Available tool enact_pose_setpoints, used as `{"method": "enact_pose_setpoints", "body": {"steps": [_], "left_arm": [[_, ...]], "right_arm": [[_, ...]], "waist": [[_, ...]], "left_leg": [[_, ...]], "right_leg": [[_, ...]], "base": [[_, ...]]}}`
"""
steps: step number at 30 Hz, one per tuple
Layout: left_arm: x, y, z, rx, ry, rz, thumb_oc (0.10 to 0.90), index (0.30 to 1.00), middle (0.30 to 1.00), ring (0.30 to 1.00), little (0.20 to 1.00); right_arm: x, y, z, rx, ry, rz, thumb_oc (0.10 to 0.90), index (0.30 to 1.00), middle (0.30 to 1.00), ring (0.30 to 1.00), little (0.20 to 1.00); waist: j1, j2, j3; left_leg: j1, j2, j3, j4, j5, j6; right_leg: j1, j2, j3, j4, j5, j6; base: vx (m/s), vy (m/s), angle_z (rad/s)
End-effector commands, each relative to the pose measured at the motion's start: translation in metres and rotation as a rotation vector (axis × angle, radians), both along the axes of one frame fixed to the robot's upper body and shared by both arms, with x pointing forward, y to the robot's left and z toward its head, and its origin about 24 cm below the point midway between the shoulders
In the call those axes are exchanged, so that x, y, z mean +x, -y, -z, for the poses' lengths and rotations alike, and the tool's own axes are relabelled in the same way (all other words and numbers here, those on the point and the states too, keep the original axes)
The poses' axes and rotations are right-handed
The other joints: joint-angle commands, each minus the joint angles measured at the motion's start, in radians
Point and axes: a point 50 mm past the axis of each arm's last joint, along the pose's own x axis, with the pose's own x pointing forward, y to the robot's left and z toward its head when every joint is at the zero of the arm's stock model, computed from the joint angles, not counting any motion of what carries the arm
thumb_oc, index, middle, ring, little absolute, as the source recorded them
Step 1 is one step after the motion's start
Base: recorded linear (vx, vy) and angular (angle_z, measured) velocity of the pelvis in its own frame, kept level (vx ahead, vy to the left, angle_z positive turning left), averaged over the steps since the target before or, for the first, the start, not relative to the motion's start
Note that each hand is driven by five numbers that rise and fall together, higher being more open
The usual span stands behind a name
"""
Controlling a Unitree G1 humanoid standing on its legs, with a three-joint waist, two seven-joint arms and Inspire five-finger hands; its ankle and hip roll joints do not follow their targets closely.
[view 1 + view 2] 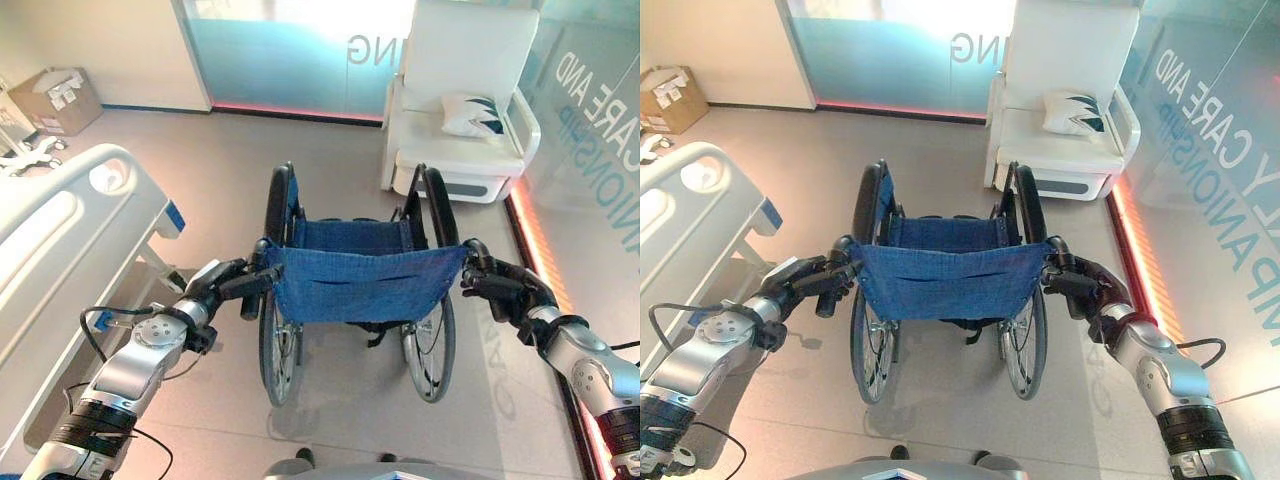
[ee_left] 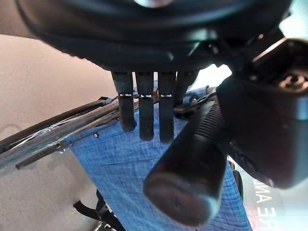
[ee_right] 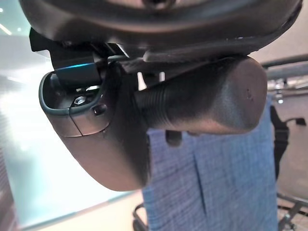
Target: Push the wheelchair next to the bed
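Both hands on the push handles of the black-framed wheelchair (image 1: 355, 290) with a blue fabric seat and back, mid-floor, the white bed (image 1: 70, 260) to its left.

Left hand (image 1: 215, 283) is still closing on its ribbed grip and right hand (image 1: 500, 283) curls round the other; the stiff frame should roll easily on smooth grey floor (image 1: 240, 160), though uneven pushing could swing it. White armchair (image 1: 460, 100) stands ahead.

Bed (image 1: 60, 230) left, armchair (image 1: 460, 100) ahead-right

The white hospital bed (image 1: 70, 250) runs off the picture's left edge. My left robot hand (image 1: 225, 280) and right robot hand (image 1: 490, 280) cover the blue-backed wheelchair's (image 1: 355, 280) black push handles.
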Motion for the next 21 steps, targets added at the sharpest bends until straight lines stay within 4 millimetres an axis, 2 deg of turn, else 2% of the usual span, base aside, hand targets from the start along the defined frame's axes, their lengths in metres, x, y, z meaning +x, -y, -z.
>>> {"method": "enact_pose_setpoints", "body": {"steps": [1,11,21], "left_arm": [[0.043,0.051,-0.081,-0.062,0.417,0.207,0.400,0.300,0.300,0.300,0.300],[0.045,0.061,-0.071,-0.091,0.417,0.172,0.400,0.300,0.300,0.300,0.300],[0.045,0.062,-0.066,-0.124,0.417,0.148,0.400,0.300,0.300,0.300,0.300]], "right_arm": [[0.025,-0.069,-0.030,0.183,0.206,-0.343,0.413,0.319,0.319,0.319,0.319],[0.025,-0.076,-0.027,0.189,0.201,-0.353,0.414,0.321,0.321,0.321,0.321],[0.025,-0.077,-0.026,0.187,0.202,-0.352,0.417,0.326,0.326,0.326,0.326]], "waist": [[-0.005,0.005,-0.061],[-0.006,0.002,-0.062],[-0.006,-0.001,-0.064]], "left_leg": [[0.000,-0.064,0.026,0.003,-0.063,0.016],[0.000,-0.063,0.026,0.003,-0.063,0.018],[-0.001,-0.063,0.028,0.003,-0.063,0.019]], "right_leg": [[-0.047,-0.007,0.023,0.060,0.000,0.039],[-0.048,-0.005,0.025,0.062,-0.003,0.036],[-0.053,-0.005,0.027,0.066,-0.004,0.036]], "base": [[0.00,0.000,0.00],[0.00,0.000,0.00],[0.00,0.000,0.00]]}}
